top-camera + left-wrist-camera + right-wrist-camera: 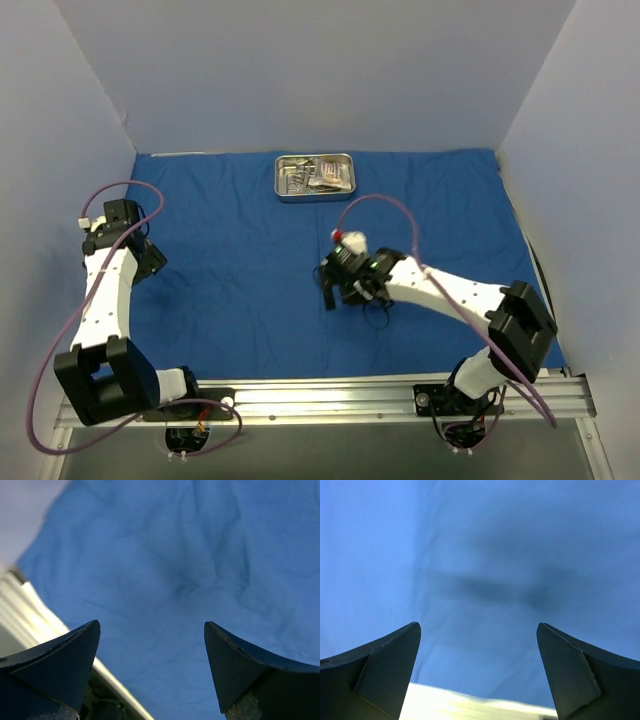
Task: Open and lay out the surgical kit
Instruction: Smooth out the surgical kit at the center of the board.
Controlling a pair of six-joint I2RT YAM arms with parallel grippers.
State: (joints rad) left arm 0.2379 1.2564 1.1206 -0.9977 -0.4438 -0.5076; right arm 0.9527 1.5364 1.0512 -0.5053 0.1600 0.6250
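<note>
1. Royal-blue cloth wrap [230,290] lies unfolded and spread nearly flat over the tabletop. It reaches from the back wall to the near rail, and I see only soft creases in it.
2. On the far middle of that cloth stands the small rectangular steel tray [313,198], upright and well apart from both arms.
3. Inside the tray I make out a heap of silver instruments [297,176] and what look like small packets [330,175]. From overhead they are too small for me to tell one tool from another.
4. My left end effector [151,623] is spread wide with nothing between its fingers. It hovers over bare cloth near the left edge, with the metal rail [30,615] just beside it in the wrist view.
5. My right end effector [477,624] is likewise spread wide and empty. It hangs low over the middle of the cloth, on the near side of the tray and short of it.
6. As I judge it, the opening half is done, since the wrap is undone and no fold covers the tray.
7. The laying-out half looks not yet begun. Nothing lies on the cloth outside the tray, so every instrument and packet has yet to be lifted out and set down separately.
8. The right arm is the nearer one to the tray, so I expect it suits the first reach.
</note>
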